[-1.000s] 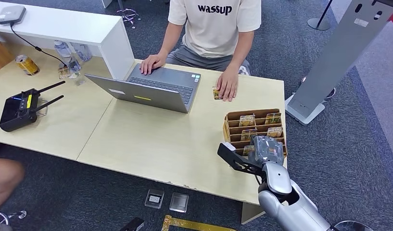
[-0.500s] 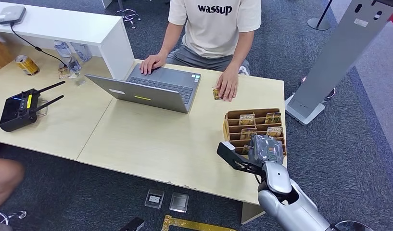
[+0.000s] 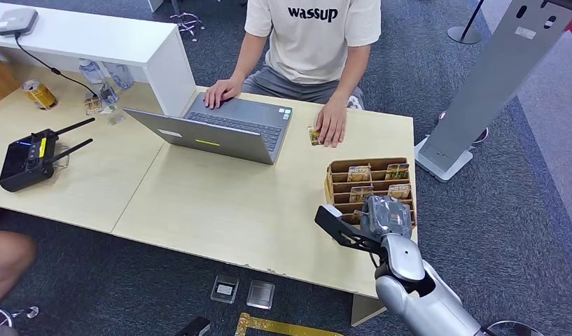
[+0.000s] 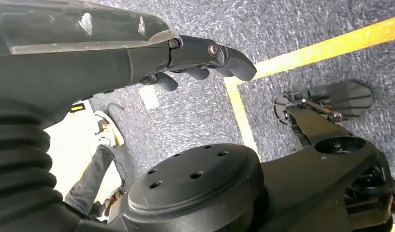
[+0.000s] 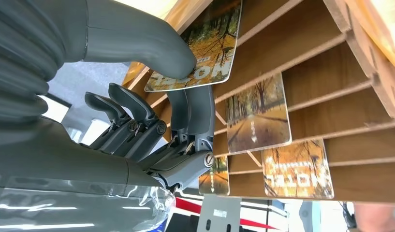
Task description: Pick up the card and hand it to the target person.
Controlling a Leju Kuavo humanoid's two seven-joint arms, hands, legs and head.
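the robot's right hand (image 3: 386,217) sits at the lower right of the head view, over the near rows of a wooden card rack (image 3: 339,171) that stands on the tabletop (image 3: 220,203). in the right wrist view the thumb and a dark finger pinch a card (image 5: 205,46), an autumn-tree picture with the word "hotel" on it, at one short end. this looks like the pick-up step, with the card gripped and partly clear of its slot but close against the rack's slats.

the card's long axis runs away from the fingers, steeply across the line of the rack's sloping slats, its free end pointing toward the upper middle of the right wrist view. other cards (image 5: 256,113) stand in neighbouring slots.

the next move likely calls for drawing the card out along its own length, then carrying it toward the seated person (image 3: 312,35) at the upper middle of the head view, behind an open laptop (image 3: 220,129).

the left hand (image 4: 205,60) hangs over carpeted floor with fingers loosely curled and holding nothing.
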